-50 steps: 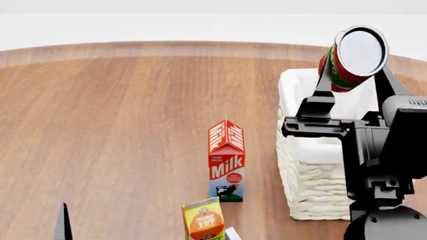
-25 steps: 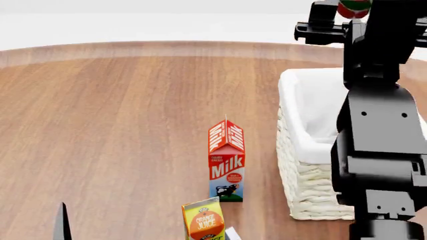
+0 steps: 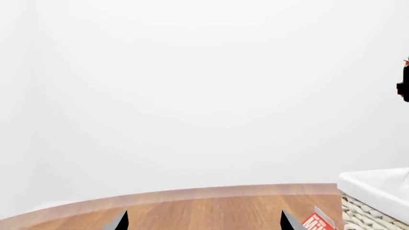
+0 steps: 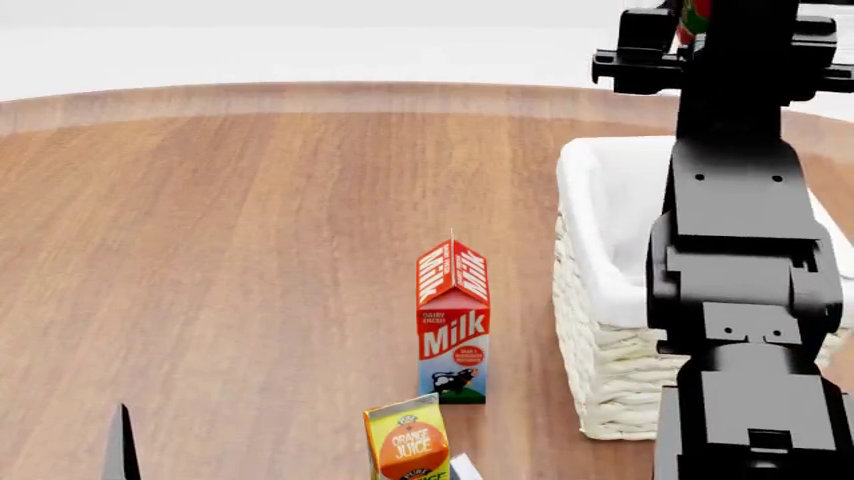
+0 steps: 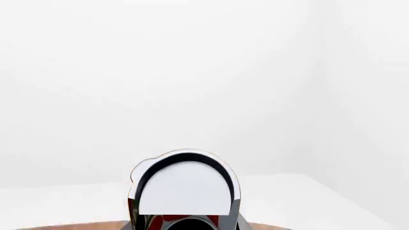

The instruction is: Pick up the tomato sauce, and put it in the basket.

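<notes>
The tomato sauce (image 5: 185, 189), a can with a red and green label and a plain white lid, sits between my right gripper's fingers (image 5: 234, 216). In the head view my right gripper (image 4: 705, 22) is at the top edge, raised high above the far part of the basket, and only a red-green sliver of the can (image 4: 693, 14) shows. The cream woven basket (image 4: 603, 330) with its white liner stands at the right, partly hidden by my right arm. My left gripper (image 3: 204, 223) is open and empty, low at the front left.
A red milk carton (image 4: 454, 320) stands left of the basket, with an orange juice carton (image 4: 407, 440) in front of it. The round wooden table (image 4: 240, 250) stretches to the left. The basket's rim (image 3: 377, 184) and the milk carton (image 3: 317, 222) show in the left wrist view.
My right arm has lifted the can from beside the basket's far rim up to the top edge of the view and now stands over the basket. The left arm has barely moved.
</notes>
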